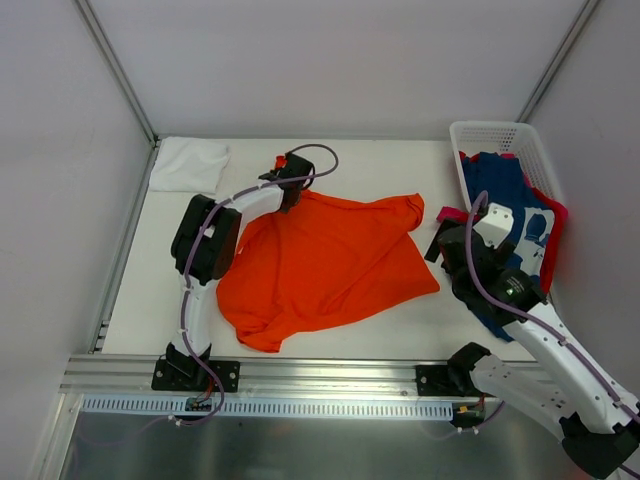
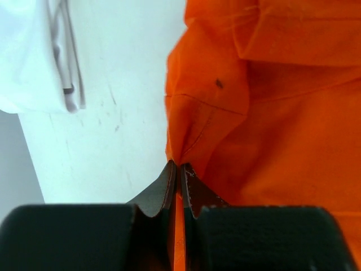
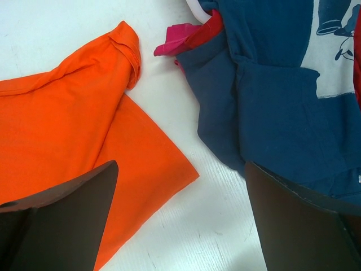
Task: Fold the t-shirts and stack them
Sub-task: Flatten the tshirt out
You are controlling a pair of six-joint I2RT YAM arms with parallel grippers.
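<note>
A bright orange t-shirt (image 1: 330, 265) lies spread in the middle of the table. My left gripper (image 1: 291, 192) is at its far left edge, shut on a pinch of the orange cloth (image 2: 271, 113); the left wrist view shows the fabric running between the closed fingertips (image 2: 172, 180). A folded white t-shirt (image 1: 188, 163) lies at the back left corner. The navy t-shirt with white print (image 1: 510, 215) hangs out of the basket, a pink-red one (image 1: 452, 214) beneath it. My right gripper (image 3: 180, 165) hovers open over bare table between the orange shirt's corner (image 3: 73, 113) and the navy shirt (image 3: 271, 96).
A white plastic lattice basket (image 1: 497, 132) stands at the back right against the wall. Enclosure walls bound the table on the left, back and right. An aluminium rail (image 1: 300, 375) with the arm bases runs along the near edge.
</note>
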